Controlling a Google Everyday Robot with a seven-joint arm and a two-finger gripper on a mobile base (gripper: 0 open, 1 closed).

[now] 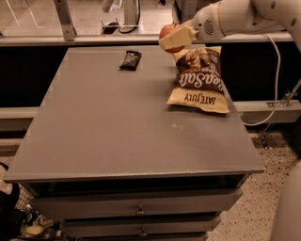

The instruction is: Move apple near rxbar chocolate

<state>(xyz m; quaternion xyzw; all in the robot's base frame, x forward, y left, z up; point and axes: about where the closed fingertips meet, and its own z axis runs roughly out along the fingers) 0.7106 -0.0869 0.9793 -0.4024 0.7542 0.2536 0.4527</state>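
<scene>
A: Where's the claw (171, 41)?
B: Up top, at the far edge of the gray surface (117, 136). It's on the end of a fat white arm (244, 14) that comes in from the right side.
A: Open or not?
B: It's pinching the apple (165, 31). One pale finger (178, 36) lies across the front of it, so I only see the red top & a bit of the bottom.
A: So the apple isn't on the surface?
B: Nope. It's up in the air, held by the claw, right over the top end of the chip bag (200, 77). Can't tell if it touches the bag.
A: And the rxbar chocolate (130, 60)?
B: Small, black, flat. It lies on the surface near the far edge, to the left of the apple as we look. There's a gap of bare gray btw the two. They're near but not touching.
A: What abt the chip bag?
B: Big, tan & brown, w/ white letters. It lies flat on the right side of the surface, and the letters are upside down to us.
A: Anything else?
B: Drawers (138, 207) under the surface, each w/ a little knob. A thin cord (276, 70) hangs down on the right. The floor (268, 141) there has lots of tiny specks.
</scene>
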